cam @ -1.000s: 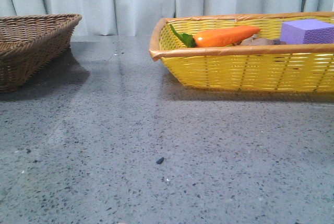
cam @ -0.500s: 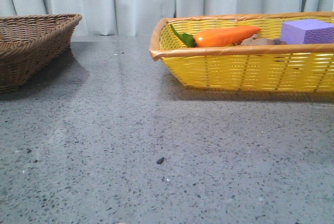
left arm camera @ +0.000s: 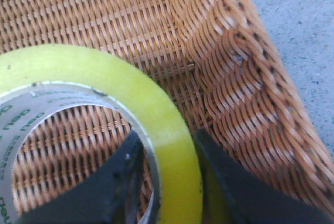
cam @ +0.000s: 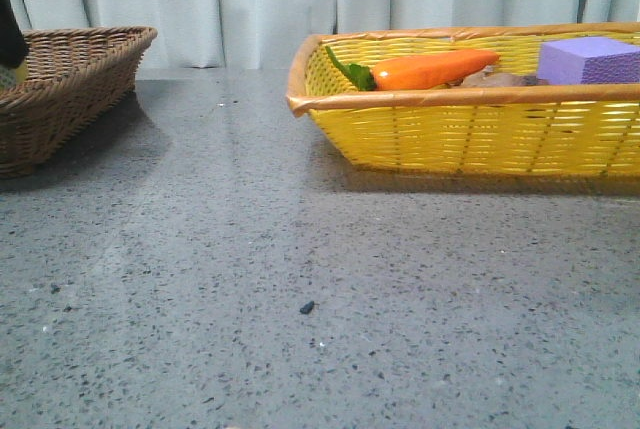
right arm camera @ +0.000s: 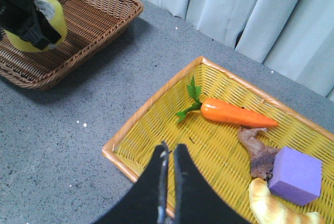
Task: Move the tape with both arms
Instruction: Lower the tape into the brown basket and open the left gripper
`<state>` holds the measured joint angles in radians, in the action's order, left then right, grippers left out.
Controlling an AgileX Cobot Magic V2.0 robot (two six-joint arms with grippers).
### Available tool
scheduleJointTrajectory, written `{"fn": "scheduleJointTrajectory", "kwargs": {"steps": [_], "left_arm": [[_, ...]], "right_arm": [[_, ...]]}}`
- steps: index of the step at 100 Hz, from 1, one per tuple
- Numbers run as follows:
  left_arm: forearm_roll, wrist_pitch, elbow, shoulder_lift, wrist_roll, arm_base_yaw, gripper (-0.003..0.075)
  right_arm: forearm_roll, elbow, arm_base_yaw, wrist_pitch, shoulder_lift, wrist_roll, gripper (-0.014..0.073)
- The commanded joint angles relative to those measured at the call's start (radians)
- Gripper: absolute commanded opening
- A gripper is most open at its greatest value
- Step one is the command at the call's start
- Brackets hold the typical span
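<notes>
The yellow tape roll (left arm camera: 156, 114) with its white printed core is held by my left gripper (left arm camera: 167, 151). One dark finger (left arm camera: 104, 187) is inside the core and the other is outside the yellow wall. The roll hangs just above the floor of the brown wicker basket (left arm camera: 235, 78). The right wrist view shows the tape (right arm camera: 52, 18) and left gripper (right arm camera: 28, 23) over that basket (right arm camera: 104, 15). In the front view the left gripper's dark edge (cam: 10, 19) and a sliver of the yellow tape show at the far left. My right gripper (right arm camera: 170, 150) is shut and empty above the yellow basket's near rim.
The yellow basket (cam: 470, 129) at the right holds an orange toy carrot (right arm camera: 235, 113), a purple block (right arm camera: 295, 174), a brown object (right arm camera: 258, 153) and a pale yellow toy (right arm camera: 271, 205). The brown basket (cam: 80, 79) stands at the left, with grey speckled tabletop (cam: 300, 249) between them.
The tape was blurred at the front view's top left a second ago, then out of view. Now the left gripper has come down at the left edge over the brown basket.
</notes>
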<state>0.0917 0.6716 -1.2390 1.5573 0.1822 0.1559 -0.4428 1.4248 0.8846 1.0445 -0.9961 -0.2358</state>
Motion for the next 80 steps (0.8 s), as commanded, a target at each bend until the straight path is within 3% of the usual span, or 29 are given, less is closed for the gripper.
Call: {"fn": "scheduleJointTrajectory", "kwargs": {"steps": [1,29,53,80], "left_arm": [[0.017,-0.078,-0.023,-0.023,0.003,-0.002,0.0114],[0.019,-0.078,-0.023,-0.002,0.003,-0.002,0.0122],[0.035,-0.074,-0.023,-0.002,0.003,-0.002,0.0252],[0.035,-0.071,-0.030,-0.036,0.003,-0.002,0.0249]], "right_arm": [[-0.040,0.021,-0.005,-0.079,0.012,-0.002,-0.0074],[-0.040,0.021,-0.005,-0.079,0.012,-0.002,-0.0074],[-0.040,0.021,-0.005,-0.079,0.012,-0.002,-0.0074],[-0.041,0.021,-0.005,-0.079,0.026,-0.002,-0.0074]]}}
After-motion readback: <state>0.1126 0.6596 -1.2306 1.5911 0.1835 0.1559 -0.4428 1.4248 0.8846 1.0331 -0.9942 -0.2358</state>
